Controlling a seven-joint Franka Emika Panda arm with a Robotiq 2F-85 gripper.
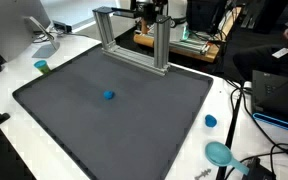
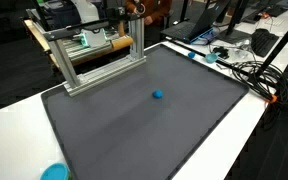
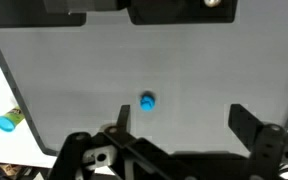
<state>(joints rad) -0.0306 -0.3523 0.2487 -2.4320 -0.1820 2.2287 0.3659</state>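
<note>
claw: wide, empty, hanging above the mat
blue lump: loose, well clear of every mat edge

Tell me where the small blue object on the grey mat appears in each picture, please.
In an exterior view: the blue object lies left of centre on the mat.
In an exterior view: it lies just right of centre.
Wrist view: it lies at the centre, above the open fingers.
Shared landmark: the grey mat in all views; the metal frame in both exterior views.
</note>
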